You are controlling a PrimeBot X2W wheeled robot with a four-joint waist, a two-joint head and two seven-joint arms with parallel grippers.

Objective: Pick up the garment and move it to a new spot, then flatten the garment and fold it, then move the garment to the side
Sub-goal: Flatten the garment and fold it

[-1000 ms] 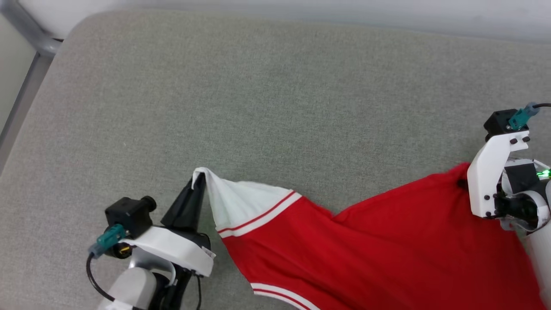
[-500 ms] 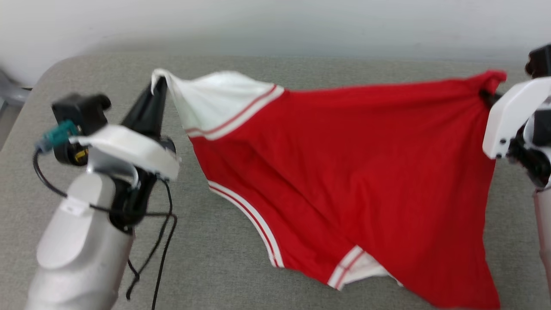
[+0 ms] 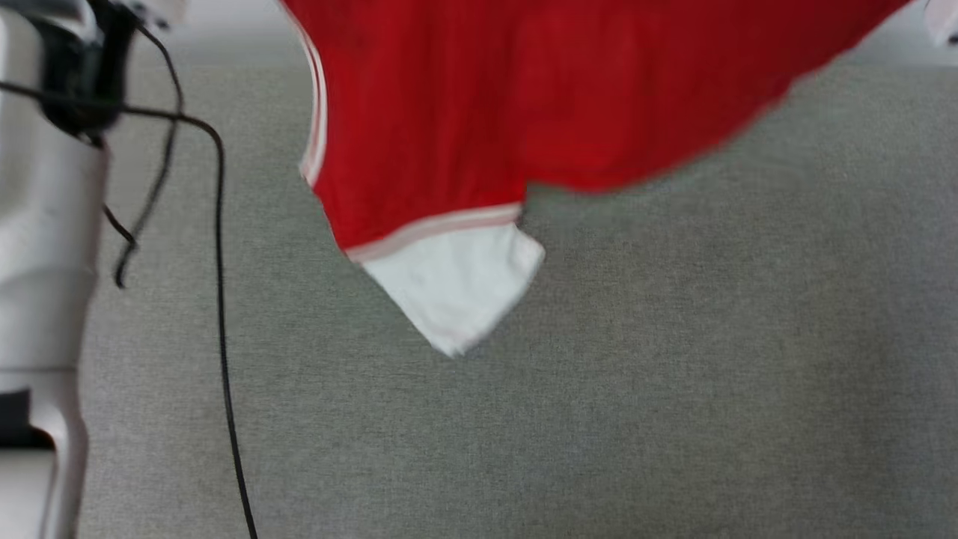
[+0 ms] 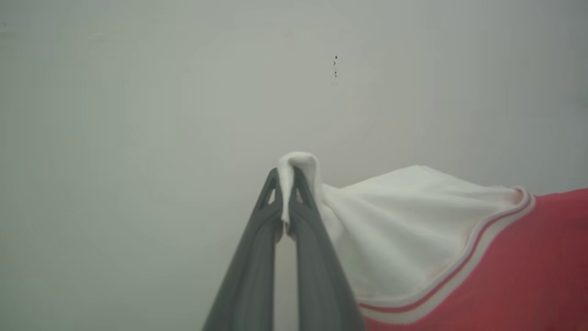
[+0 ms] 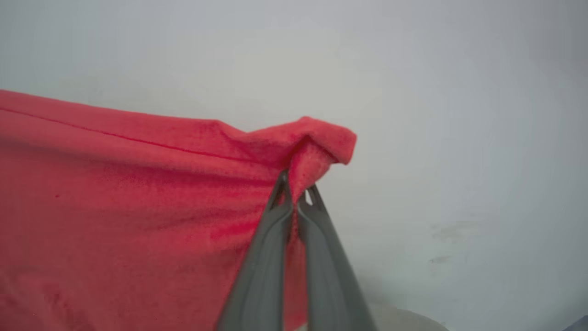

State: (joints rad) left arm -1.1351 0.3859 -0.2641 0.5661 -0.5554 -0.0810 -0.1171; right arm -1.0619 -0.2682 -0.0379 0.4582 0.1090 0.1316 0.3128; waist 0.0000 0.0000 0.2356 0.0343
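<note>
The red shirt (image 3: 539,90) is up in the air, held at two spots and spread wide between them. In the head view it hangs across the top of the picture, over the grey worktop (image 3: 636,374). A white sleeve (image 3: 456,288) with a striped band (image 3: 434,224) at its top hangs down from the shirt and is the lowest part. The picture is blurry, so it is hard to tell if the sleeve tip touches the worktop. The rest of the shirt is lifted off it.

The left gripper (image 4: 285,193) is clamped on the shirt. Its two dark fingers (image 4: 257,266) are pressed together, and a small fold of white cloth from a second sleeve sticks up between the tips. From there the white cloth runs off to the right of the left wrist view, meets a striped edge, and then turns red. A plain pale wall (image 4: 138,92) is behind it.

The right gripper (image 5: 296,193) is clamped on the shirt too. It pinches a bunched red corner, and a little flap of red cloth folds over above the tips. The red cloth stretches away to the left of the right wrist view, with a seam line near its top edge.

In the head view the pale left arm (image 3: 41,247) stands at the left edge. A thin black cable (image 3: 221,299) hangs down beside it.
</note>
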